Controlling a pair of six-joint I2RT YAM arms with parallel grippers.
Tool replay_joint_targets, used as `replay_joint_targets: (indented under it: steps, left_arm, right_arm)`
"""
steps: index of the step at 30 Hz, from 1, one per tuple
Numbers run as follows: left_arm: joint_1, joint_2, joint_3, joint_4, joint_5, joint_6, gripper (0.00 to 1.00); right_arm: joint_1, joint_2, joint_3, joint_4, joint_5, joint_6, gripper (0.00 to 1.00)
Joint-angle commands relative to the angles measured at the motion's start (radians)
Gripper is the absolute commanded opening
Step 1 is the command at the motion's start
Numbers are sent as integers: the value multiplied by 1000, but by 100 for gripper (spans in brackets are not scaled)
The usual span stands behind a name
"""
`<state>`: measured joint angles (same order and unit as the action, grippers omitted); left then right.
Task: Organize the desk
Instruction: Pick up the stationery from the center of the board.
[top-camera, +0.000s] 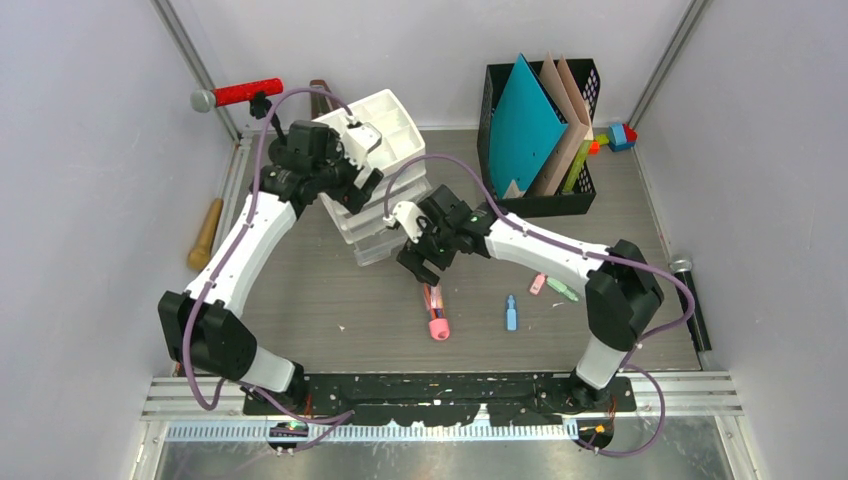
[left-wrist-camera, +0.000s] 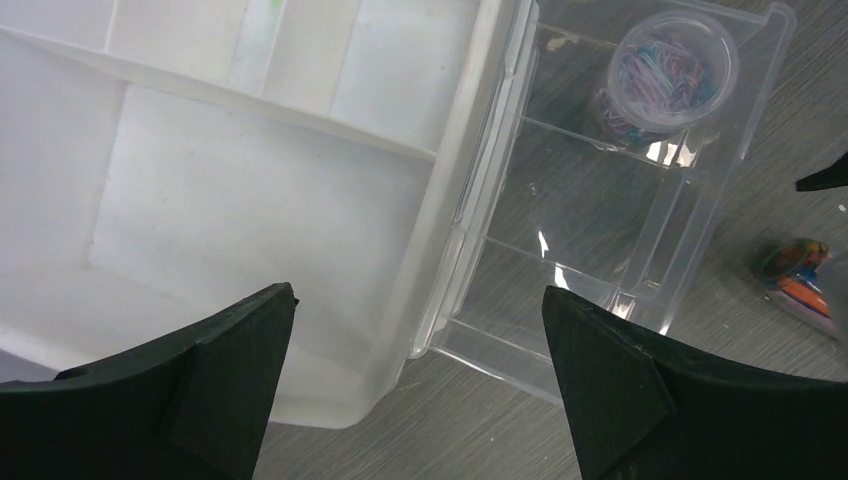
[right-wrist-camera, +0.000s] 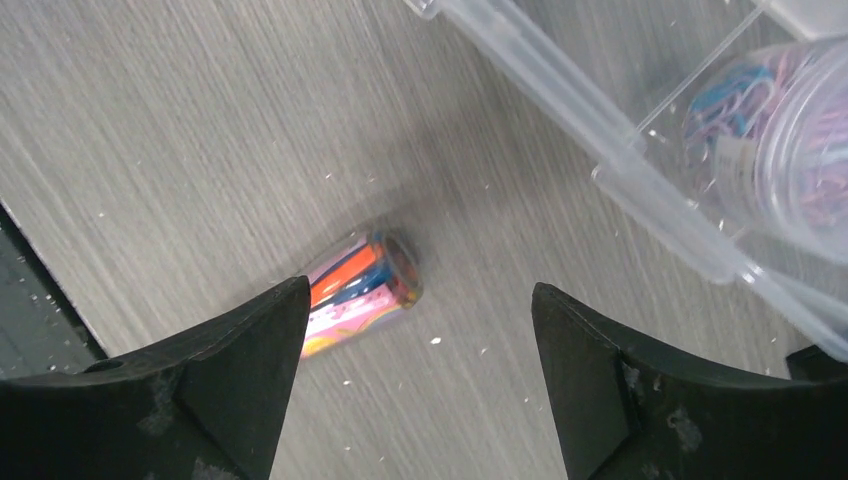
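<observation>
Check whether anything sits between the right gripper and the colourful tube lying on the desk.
Nothing visible does. The right gripper, open, hangs above the tube, which lies on bare desk; the clear drawer stands off to the side.

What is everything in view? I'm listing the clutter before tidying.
desk: one, grey-brown, beneath everything
white tray: one, white, atop the clear drawers
clear drawers: one stack, clear, far left-centre, one pulled out
paper-clip jar: one, clear, pastel clips, in the open drawer
file holder: one, black mesh, far right
folders: several, teal and tan, in the holder
toy blocks: few, red and blue, right of the holder
tube: one, pink-capped, below the right jaws
small pieces: three, blue, pink, green, right of the tube
red-handled tool: one, far-left corner
wooden handle: one, tan, left edge
black cylinder: one, right edge
left jaws: open, black, over the white tray
right jaws: open, black, over the tube
</observation>
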<state>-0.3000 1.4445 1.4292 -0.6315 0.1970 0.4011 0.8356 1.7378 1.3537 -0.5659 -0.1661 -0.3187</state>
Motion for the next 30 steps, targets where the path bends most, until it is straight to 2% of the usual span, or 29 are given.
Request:
replay_joint_targets:
  steps: [1,11,21,23,25,28,30]
  left_arm:
    - [-2,35,43,41,29,26,98]
    - [-2,45,41,44,36,9,98]
    - [-3,38,33,44,35,3,98]
    - [-3,38,31,46,33,2,98]
    - [-2,34,30,49,33,4,98]
    - [-4,33,24,48,49,21,98]
    - [-4,35,22,38,72,37,98]
  right_arm:
    - [-3,-67,-47,-26,-35,77,88]
    - [-3,-6,-111,-30,-127,196,91]
    - [21,64,-170,27,-110,264,91]
    - [29,78,-185,50,-72,264,88]
    - [32,89,-191,61,-52,252,80]
    - [33,91,-177,39,-33,218,60]
    - [33,79,-153,10,-25,188,50]
